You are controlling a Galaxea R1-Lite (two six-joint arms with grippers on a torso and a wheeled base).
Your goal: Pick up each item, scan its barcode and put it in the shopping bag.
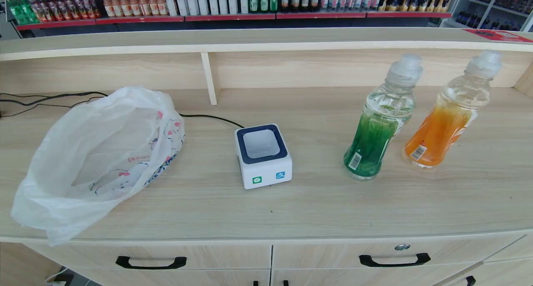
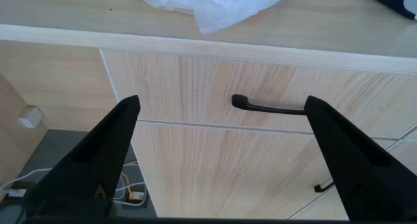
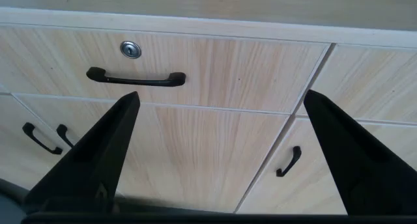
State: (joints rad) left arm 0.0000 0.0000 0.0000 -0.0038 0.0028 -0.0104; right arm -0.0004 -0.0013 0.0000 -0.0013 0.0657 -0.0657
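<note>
A green drink bottle (image 1: 378, 132) and an orange drink bottle (image 1: 447, 119) stand upright side by side on the right of the wooden counter (image 1: 266, 202), barcodes facing me. A white barcode scanner box (image 1: 262, 155) with a dark-rimmed window sits at the counter's middle. A white plastic shopping bag (image 1: 98, 157) lies open on the left; its edge (image 2: 208, 6) hangs over the counter front. My left gripper (image 2: 221, 107) is open, held below the counter edge facing a drawer front. My right gripper (image 3: 221, 100) is open too, facing the drawers under the counter, with nothing between its fingers.
Black cables (image 1: 50, 98) run along the back left of the counter toward the scanner. A raised wooden ledge (image 1: 266, 44) with a divider (image 1: 210, 78) backs the counter. Drawers with black handles (image 1: 393, 261) and a lock (image 3: 130, 49) sit below. Shelves of bottles (image 1: 233, 3) line the far wall.
</note>
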